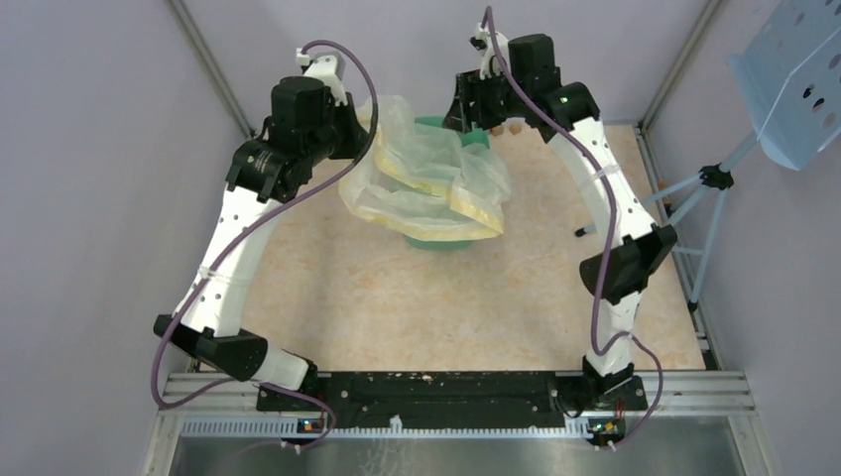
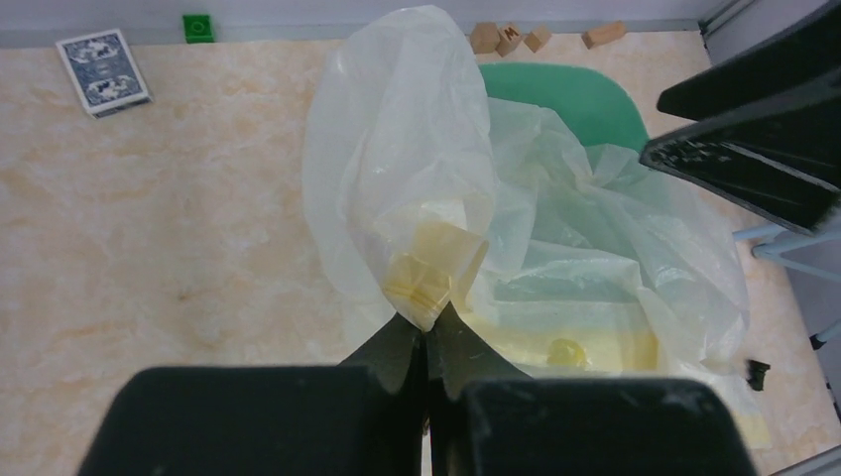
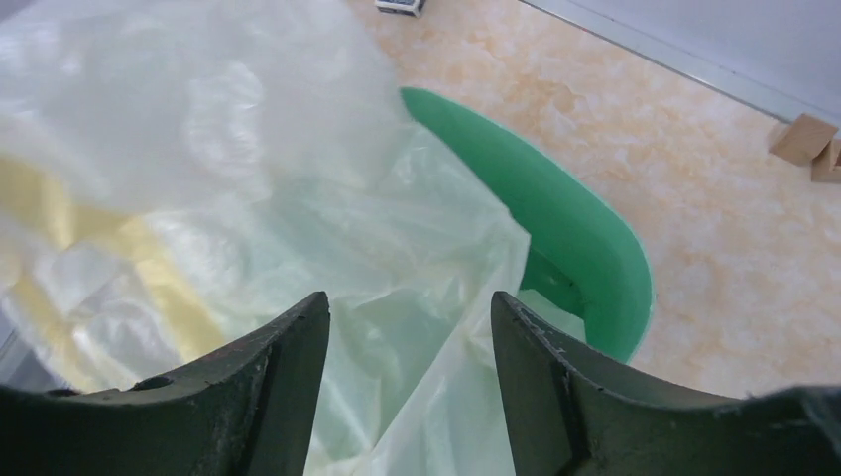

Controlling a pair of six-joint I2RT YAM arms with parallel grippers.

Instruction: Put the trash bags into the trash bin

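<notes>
A pale-yellow translucent trash bag (image 1: 426,174) with a yellower rim band is draped over the mint-green trash bin (image 1: 436,239) and hides most of it. My left gripper (image 2: 428,327) is shut on a folded yellow corner of the trash bag (image 2: 417,198), holding it up beside the trash bin (image 2: 575,99). My right gripper (image 3: 409,307) is open just above the trash bag (image 3: 198,178); the trash bin's rim (image 3: 575,238) shows to its right. In the top view the left gripper (image 1: 369,127) and the right gripper (image 1: 474,111) flank the bag.
A blue card deck (image 2: 102,81) and a small green block (image 2: 198,27) lie at the back wall. Several wooden blocks (image 2: 536,38) lie behind the bin. A tripod (image 1: 694,198) with a perforated blue panel stands at the table's right edge.
</notes>
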